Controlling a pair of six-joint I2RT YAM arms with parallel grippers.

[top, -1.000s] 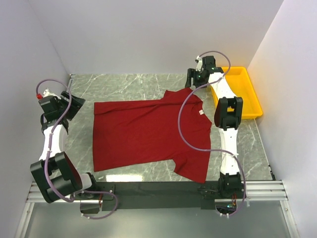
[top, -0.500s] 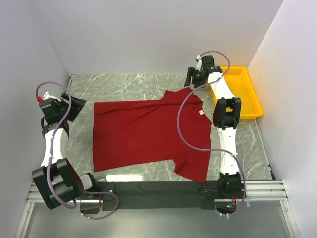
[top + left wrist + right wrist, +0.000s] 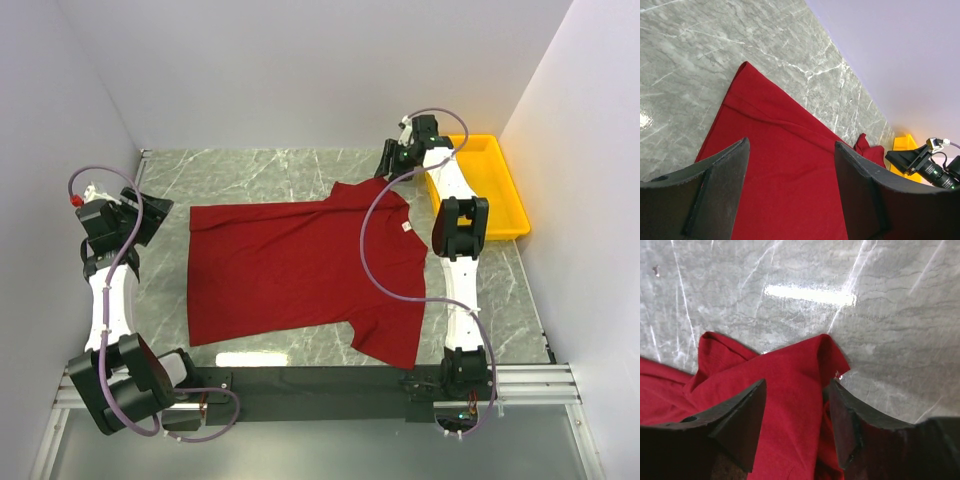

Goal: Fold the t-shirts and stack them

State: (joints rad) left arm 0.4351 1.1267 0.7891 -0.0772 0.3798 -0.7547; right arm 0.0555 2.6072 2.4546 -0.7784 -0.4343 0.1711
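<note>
One dark red t-shirt (image 3: 295, 270) lies spread flat on the marble table, collar with white tag (image 3: 406, 227) to the right, hem to the left. Its far sleeve (image 3: 785, 375) is crumpled near the back. My right gripper (image 3: 388, 160) is open and empty, just above that far sleeve; its fingers straddle the cloth in the right wrist view (image 3: 796, 390). My left gripper (image 3: 155, 215) is open and empty, left of the shirt's far hem corner (image 3: 744, 67); the left wrist view (image 3: 792, 150) shows the shirt (image 3: 785, 165) between the fingers.
A yellow plastic tray (image 3: 497, 190) stands at the back right, partly behind the right arm; it also shows in the left wrist view (image 3: 902, 145). White walls close in the table on three sides. A black rail (image 3: 320, 380) runs along the near edge.
The left gripper has drawn slightly back and to the left. The right gripper has turned a little over the far sleeve. The shirt has not moved.
</note>
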